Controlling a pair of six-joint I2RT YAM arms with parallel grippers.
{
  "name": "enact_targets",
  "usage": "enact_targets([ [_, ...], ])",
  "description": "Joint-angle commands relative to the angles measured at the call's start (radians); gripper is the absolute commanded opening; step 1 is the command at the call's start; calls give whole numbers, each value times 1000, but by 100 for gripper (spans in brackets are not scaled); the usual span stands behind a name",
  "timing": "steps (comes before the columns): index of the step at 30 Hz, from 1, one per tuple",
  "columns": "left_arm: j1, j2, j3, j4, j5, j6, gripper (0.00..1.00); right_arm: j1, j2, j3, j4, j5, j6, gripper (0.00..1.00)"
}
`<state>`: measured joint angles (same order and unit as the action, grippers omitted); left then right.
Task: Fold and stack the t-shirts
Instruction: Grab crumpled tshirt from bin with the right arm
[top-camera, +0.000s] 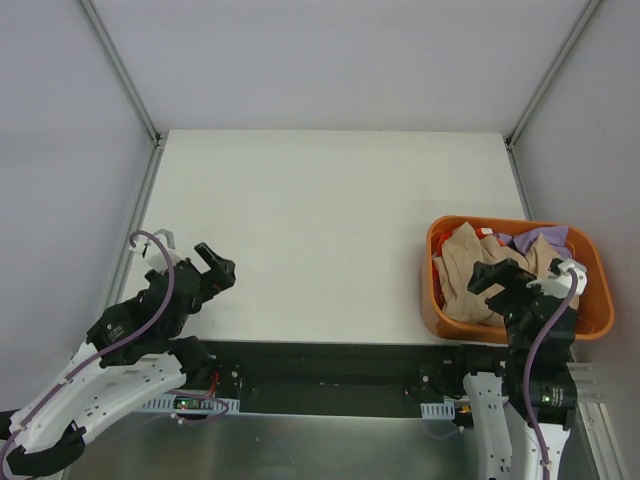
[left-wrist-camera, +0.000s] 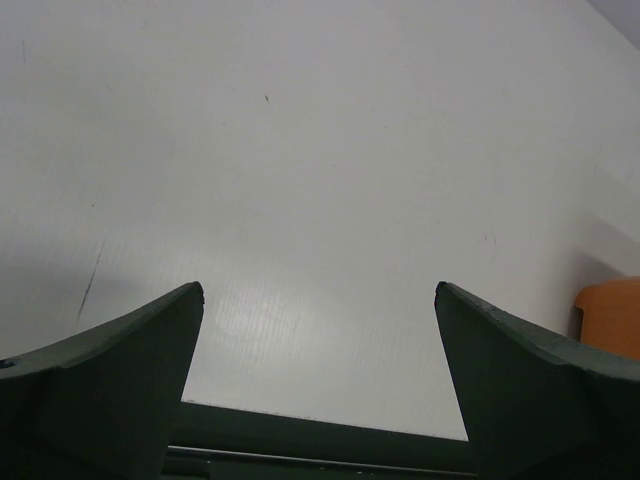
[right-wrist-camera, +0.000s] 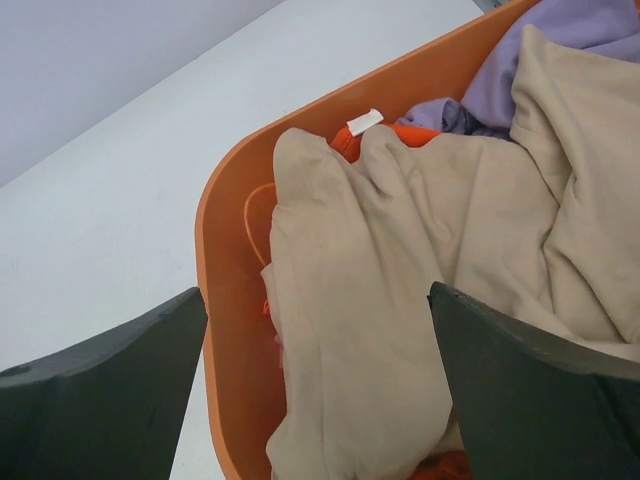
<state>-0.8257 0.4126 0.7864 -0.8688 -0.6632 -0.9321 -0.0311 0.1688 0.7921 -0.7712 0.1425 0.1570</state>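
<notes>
Right tool (right-wrist-camera: 316, 290) hangs spread above the tan shirt (right-wrist-camera: 400, 220) in the basket (right-wrist-camera: 222, 200); limp, light cloth, likely best pinched at its raised fold. Left tool (left-wrist-camera: 319, 285) is spread too.

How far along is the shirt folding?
Nothing folded yet: the tan cloth t-shirt and lavender t-shirt lie crumpled in the orange plastic basket. The right gripper hovers open over the tan one; the left gripper, open, holds nothing. All folding and stacking remains.
</notes>
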Motion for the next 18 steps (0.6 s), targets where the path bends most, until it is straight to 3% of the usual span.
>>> enact_targets([
  [1, -10, 35, 17, 45, -3, 1, 99, 5, 46, 70, -3, -14, -20, 96],
  [4, -9, 55, 22, 57, 8, 18, 99, 3, 138, 119, -36, -17, -106, 96],
  [11, -9, 84, 8, 86, -44, 24, 99, 3, 483, 217, -189, 69, -82, 96],
  [18, -9, 126, -4, 97, -81, 42, 99, 3, 561, 50, -122, 111, -19, 96],
])
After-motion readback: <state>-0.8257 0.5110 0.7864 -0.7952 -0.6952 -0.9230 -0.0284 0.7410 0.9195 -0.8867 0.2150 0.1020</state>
